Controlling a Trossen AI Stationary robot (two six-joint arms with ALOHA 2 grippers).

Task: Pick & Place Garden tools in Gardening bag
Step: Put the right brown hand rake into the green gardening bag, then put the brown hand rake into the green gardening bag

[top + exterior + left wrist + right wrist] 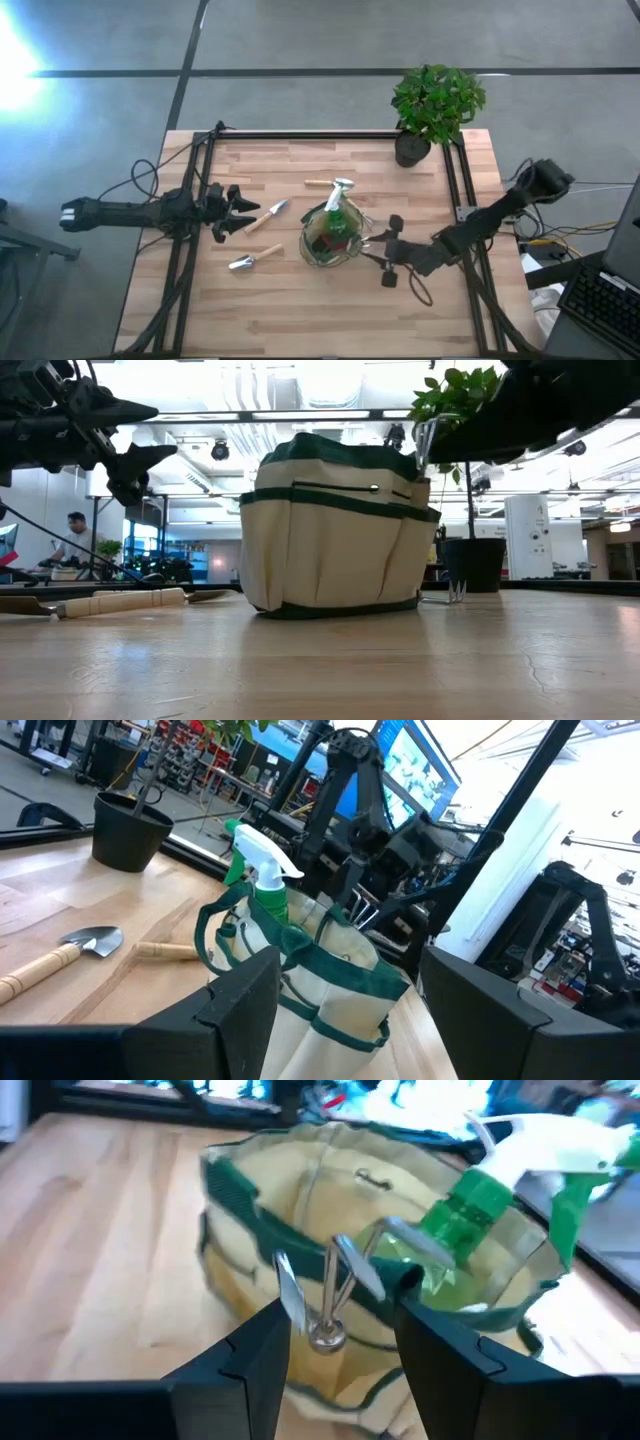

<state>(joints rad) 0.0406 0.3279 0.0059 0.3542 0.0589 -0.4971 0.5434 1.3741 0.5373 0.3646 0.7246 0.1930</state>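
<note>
The gardening bag (330, 238) is round, cream cloth with dark green trim, and stands at the table's middle. A green spray bottle (470, 1210) stands inside it. A silver pronged fork head (330, 1295) sticks up at the bag's right side, also in the low view (427, 438). My right gripper (390, 250) is open just right of the bag. Its fingers (255, 1355) stand on either side of the fork head, apart from it. My left gripper (235, 212) is open and empty, above the table left of the bag. Two wooden-handled trowels (266, 217) (254, 261) lie flat on the table near it.
A third wooden-handled tool (320, 183) lies just beyond the bag. A potted green plant (432, 105) in a black pot stands at the far right corner. A black frame rail (330, 135) runs along the far edge. Bare wood shows across the near half of the table.
</note>
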